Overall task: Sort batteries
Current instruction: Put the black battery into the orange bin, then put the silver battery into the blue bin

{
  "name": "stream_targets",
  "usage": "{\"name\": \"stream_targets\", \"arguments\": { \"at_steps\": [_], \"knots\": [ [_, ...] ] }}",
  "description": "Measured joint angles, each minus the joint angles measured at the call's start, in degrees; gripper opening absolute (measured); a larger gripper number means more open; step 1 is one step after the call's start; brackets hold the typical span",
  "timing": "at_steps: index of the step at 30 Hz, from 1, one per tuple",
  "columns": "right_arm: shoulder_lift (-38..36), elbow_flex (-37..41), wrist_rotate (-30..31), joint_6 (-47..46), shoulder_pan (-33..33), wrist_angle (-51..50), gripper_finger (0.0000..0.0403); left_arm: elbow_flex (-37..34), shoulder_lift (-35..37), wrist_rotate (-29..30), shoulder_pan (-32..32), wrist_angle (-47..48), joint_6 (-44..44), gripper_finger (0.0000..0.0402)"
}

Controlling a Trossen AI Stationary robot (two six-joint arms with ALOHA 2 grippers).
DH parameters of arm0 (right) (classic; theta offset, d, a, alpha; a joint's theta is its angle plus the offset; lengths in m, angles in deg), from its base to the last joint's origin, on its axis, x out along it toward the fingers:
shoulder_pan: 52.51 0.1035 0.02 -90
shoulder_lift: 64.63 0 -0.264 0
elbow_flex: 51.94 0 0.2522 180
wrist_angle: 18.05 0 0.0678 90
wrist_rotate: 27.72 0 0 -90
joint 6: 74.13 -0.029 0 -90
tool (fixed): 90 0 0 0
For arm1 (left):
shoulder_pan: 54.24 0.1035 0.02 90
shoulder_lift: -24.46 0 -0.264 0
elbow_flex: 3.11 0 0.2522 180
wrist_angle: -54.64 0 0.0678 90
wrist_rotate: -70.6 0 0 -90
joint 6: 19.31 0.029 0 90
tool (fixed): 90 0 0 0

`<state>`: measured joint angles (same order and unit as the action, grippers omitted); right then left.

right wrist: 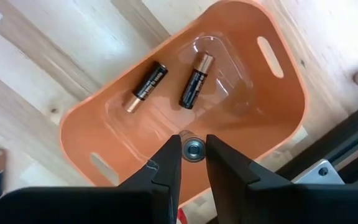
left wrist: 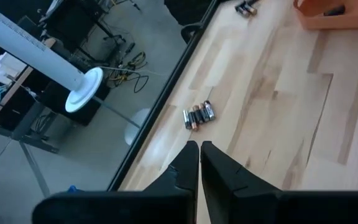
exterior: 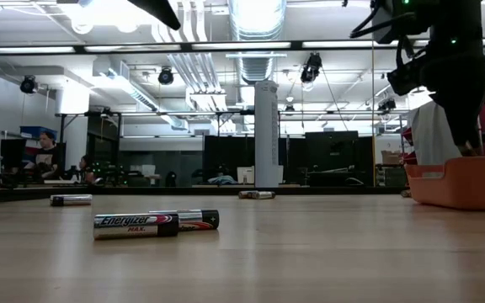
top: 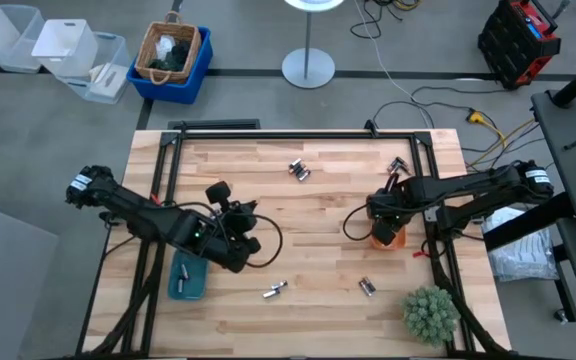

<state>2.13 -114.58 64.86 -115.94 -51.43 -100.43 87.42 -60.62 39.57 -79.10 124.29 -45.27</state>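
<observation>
Hanging over the orange plastic tray (right wrist: 229,134) at centre right of the high view, the right tool (right wrist: 194,163) pinched a small silvery battery (right wrist: 195,150); releasing low would spare bouncing.

The left tool (left wrist: 199,163), at lower left of the tabletop (top: 318,210), was closed and empty.

The bench (top: 308,230) is pale wood with visible grain and plank seams, its finish smooth with a soft sheen, framed by dark metal rails. The orange tray (right wrist: 272,106) looks like smooth moulded plastic, glossy where light pools on its floor. The batteries (right wrist: 196,81) inside it have shiny black-and-copper wrappers, and one end-on shows a bare metal cap. The right gripper (right wrist: 193,163) has matt dark fingers (right wrist: 166,171).
</observation>
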Motion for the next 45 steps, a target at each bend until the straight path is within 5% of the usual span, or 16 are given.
{"name": "stream_targets", "arguments": {
  "at_steps": [10, 31, 38, 45],
  "knots": [
    [0.50, 0.13, 2.02, 3.18, 0.00, 0.63, 0.0052, -1.52, -0.02, -0.01, 0.69, 0.05, 0.00, 0.0000],
    [-1.16, 0.18, 6.05, 8.46, -0.26, 1.36, 0.0113, 0.42, 0.67, -2.73, 8.41, 1.20, 4.94, 0.0000],
    [-6.41, -2.63, 14.28, 10.01, -2.62, 2.18, 0.0120, 5.08, 1.01, -2.68, 13.02, 1.10, 14.47, 0.0000],
    [-9.83, -3.32, 15.26, 16.17, -11.13, 6.14, 0.0106, 5.32, 3.51, -8.45, 22.17, -0.01, 25.23, 0.0000]
  ]
}}
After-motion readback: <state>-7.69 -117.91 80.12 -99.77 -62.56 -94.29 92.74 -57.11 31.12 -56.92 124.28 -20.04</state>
